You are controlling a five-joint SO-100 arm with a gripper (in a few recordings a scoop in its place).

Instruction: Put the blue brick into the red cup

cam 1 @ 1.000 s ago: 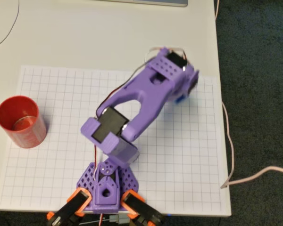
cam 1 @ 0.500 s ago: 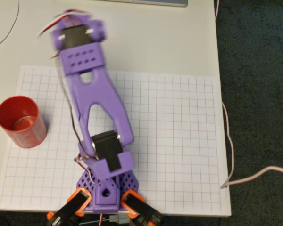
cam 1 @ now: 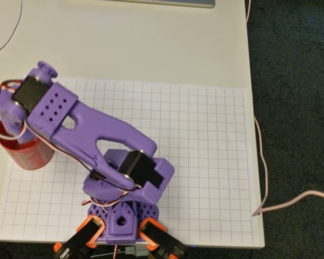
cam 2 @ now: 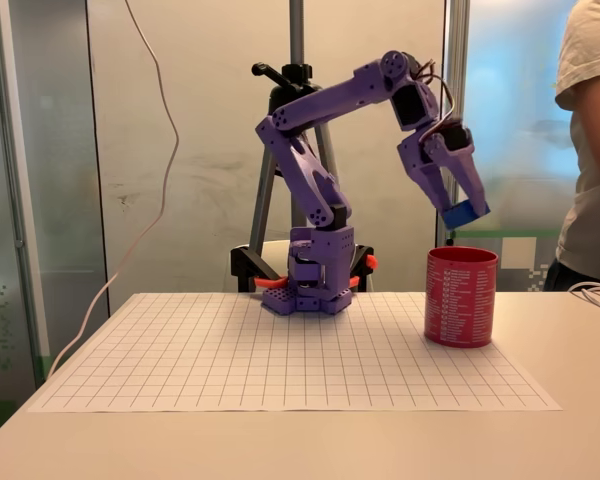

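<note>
In the fixed view my purple gripper [cam 2: 462, 208] hangs tilted downward, shut on the blue brick [cam 2: 464, 213], which sits a little above the rim of the red cup [cam 2: 461, 296]. The cup stands upright on the grid sheet at the right. In the overhead view the arm's wrist [cam 1: 29, 105] reaches out to the left and covers most of the red cup [cam 1: 29, 154]; its lower wall shows beneath the wrist. The brick and fingers are hidden under the wrist in that view.
A white grid sheet [cam 1: 205, 162] covers the table. The arm's base [cam 1: 121, 216] is clamped at the sheet's near edge. A cable [cam 1: 262, 162] runs along the table's right edge. In the fixed view a person [cam 2: 592, 150] stands at the right, behind the table.
The arm has swung from the right of the sheet, across the far side, to the left. It now holds the brick over the red cup.
</note>
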